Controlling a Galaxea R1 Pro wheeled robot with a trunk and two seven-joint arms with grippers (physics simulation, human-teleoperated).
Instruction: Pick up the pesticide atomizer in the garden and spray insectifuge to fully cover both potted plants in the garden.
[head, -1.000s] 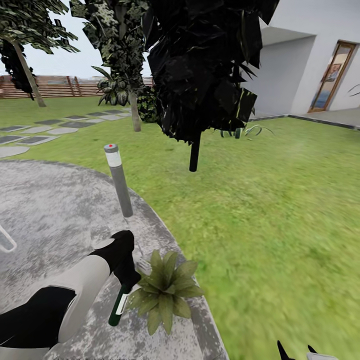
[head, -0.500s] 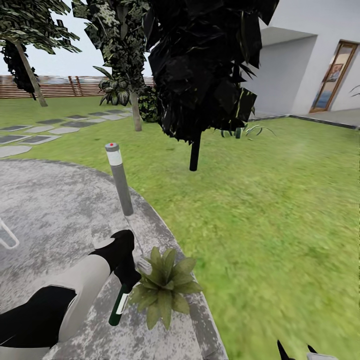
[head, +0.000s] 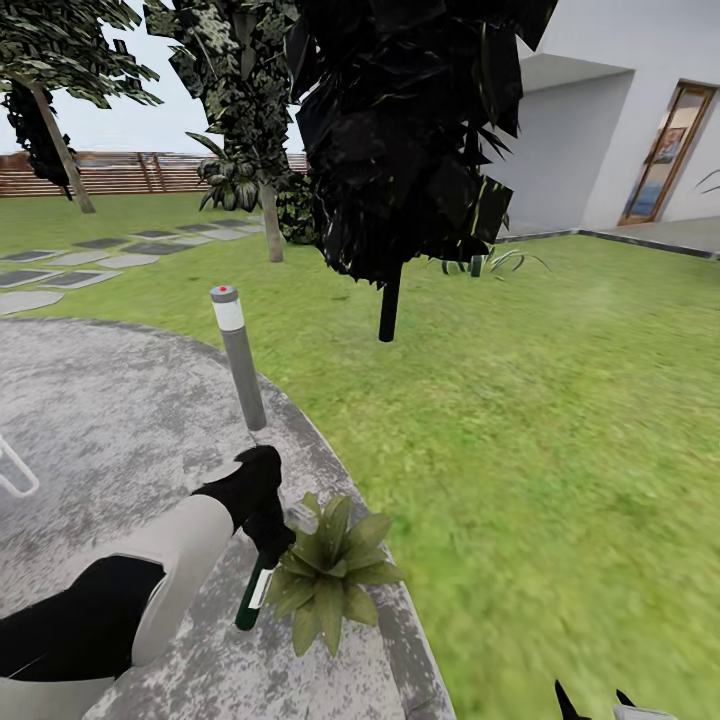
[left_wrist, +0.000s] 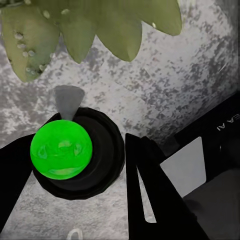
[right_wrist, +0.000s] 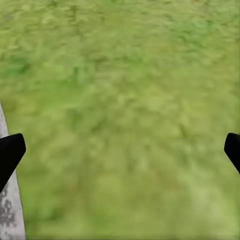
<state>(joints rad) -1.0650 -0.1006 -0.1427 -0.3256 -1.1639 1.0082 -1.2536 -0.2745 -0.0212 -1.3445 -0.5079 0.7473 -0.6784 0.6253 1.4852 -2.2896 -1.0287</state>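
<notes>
My left gripper (head: 266, 528) is shut on the pesticide atomizer (head: 252, 596), a slim dark green bottle with a white label that hangs slanted below the fingers. It hovers over the grey patio, right beside a potted plant (head: 331, 574), a low rosette of olive-green leaves at the patio's edge. In the left wrist view the atomizer's round green end (left_wrist: 61, 148) sits between my black fingers (left_wrist: 148, 190), with the plant's leaves (left_wrist: 100, 27) close ahead. My right gripper (right_wrist: 120, 152) stands open over bare grass, and its tips (head: 592, 704) peek in at the head view's lower edge.
A grey bollard lamp (head: 238, 356) stands on the patio rim just beyond my left hand. A dark-leaved tree (head: 388, 300) rises from the lawn ahead, with palms (head: 268, 215), stepping stones (head: 70, 272) and a wooden fence (head: 110, 172) behind. The house wall (head: 600, 120) is at the right.
My left gripper has shifted a little up and toward the potted plant, carrying the atomizer with it. The right gripper holds its place.
</notes>
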